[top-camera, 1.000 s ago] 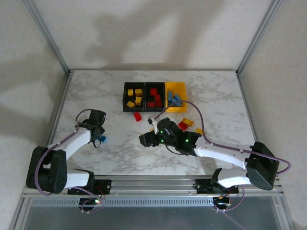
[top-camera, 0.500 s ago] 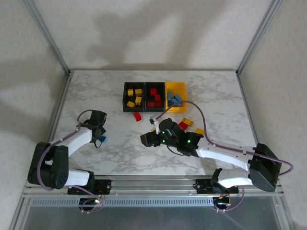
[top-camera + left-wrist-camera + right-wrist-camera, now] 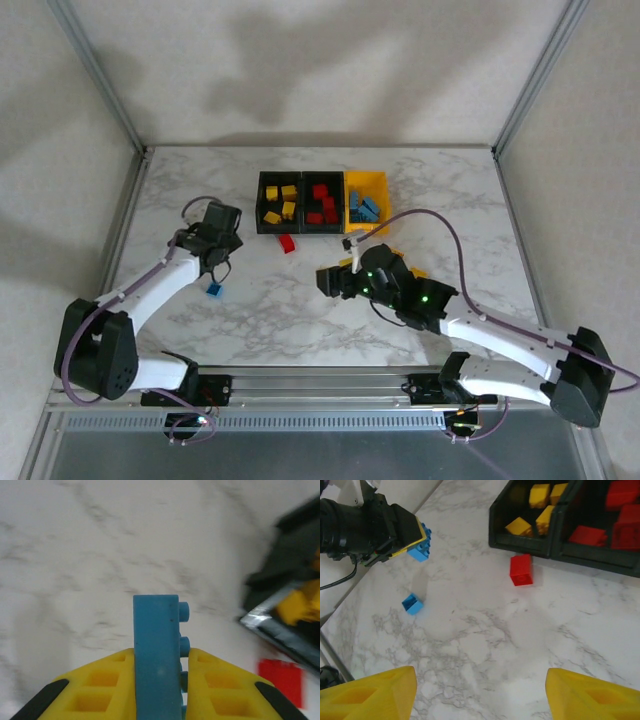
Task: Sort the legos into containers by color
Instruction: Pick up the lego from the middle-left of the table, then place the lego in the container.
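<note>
The surface [image 3: 270, 320] I work over is a white slab veined with grey marbling, and a plain off-white back wall [image 3: 320, 100] rises from its far edge. A left post [image 3: 100, 75] and a right post [image 3: 535, 75], both slanted metal, climb from the far corners and frame that wall, which carries broad soft shadows [image 3: 290, 45]; beyond them stand a left wall [image 3: 45, 170] and a right wall [image 3: 600, 170] of the same pale texture. Along the near edge lies a silver rail [image 3: 320, 380], with a grey ribbed strip [image 3: 320, 422] just below it.
</note>
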{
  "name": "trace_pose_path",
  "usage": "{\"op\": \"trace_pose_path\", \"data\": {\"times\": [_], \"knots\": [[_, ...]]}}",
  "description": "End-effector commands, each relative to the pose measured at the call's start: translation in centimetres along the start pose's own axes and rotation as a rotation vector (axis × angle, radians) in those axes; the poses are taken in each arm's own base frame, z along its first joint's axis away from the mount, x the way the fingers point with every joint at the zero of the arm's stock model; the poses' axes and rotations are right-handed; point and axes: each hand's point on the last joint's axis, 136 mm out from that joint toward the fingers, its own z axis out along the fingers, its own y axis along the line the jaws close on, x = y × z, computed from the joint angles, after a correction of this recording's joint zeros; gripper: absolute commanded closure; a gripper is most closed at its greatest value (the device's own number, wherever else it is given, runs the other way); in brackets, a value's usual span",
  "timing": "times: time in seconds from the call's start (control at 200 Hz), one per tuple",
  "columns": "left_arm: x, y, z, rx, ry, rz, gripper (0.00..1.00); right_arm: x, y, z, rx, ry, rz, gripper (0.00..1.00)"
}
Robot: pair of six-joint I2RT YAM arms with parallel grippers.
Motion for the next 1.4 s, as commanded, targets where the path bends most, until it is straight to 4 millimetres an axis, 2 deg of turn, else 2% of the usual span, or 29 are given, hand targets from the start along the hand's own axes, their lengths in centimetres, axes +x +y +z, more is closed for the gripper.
{"op": "trace_pose_path", "data": {"times": [0.0, 0.145, 0.416, 0.526, 0.616, 0.746, 0.861, 0.966, 1.182, 1.397], "knots": [[1.1, -4.3, -0.5, 0.063, 0.031, 0.048, 0.82, 0.3, -2.8, -1.2, 0.101, -0.002, 0.065, 0.31], [3.3, -10.9, -1.3, 0.170, 0.065, 0.125, 0.82, 1.0, -5.5, -2.2, 0.195, 0.024, 0.129, 0.31], [8.8, -22.5, -2.4, 0.366, 0.155, 0.281, 0.81, 2.0, -10.8, -4.8, 0.366, 0.011, 0.272, 0.30], [10.1, -26.2, -2.5, 0.422, 0.169, 0.320, 0.81, 2.4, -12.2, -5.7, 0.408, -0.003, 0.315, 0.30], [11.1, -28.4, -2.1, 0.451, 0.191, 0.343, 0.81, 2.7, -13.0, -6.1, 0.430, -0.006, 0.333, 0.29], [11.9, -31.0, -1.4, 0.486, 0.202, 0.365, 0.81, 2.9, -14.3, -6.6, 0.470, -0.011, 0.358, 0.29], [12.0, -33.0, -0.4, 0.504, 0.187, 0.382, 0.81, 2.7, -14.4, -6.6, 0.466, -0.018, 0.360, 0.29], [12.0, -34.4, 1.5, 0.478, 0.159, 0.399, 0.81, 2.6, -14.4, -6.7, 0.464, -0.021, 0.358, 0.29], [11.7, -36.3, 5.6, 0.447, 0.156, 0.377, 0.79, 2.7, -14.9, -7.2, 0.481, -0.024, 0.362, 0.29], [10.9, -36.9, 7.3, 0.487, 0.170, 0.318, 0.76, 2.7, -15.4, -7.9, 0.492, -0.039, 0.369, 0.29]]}}
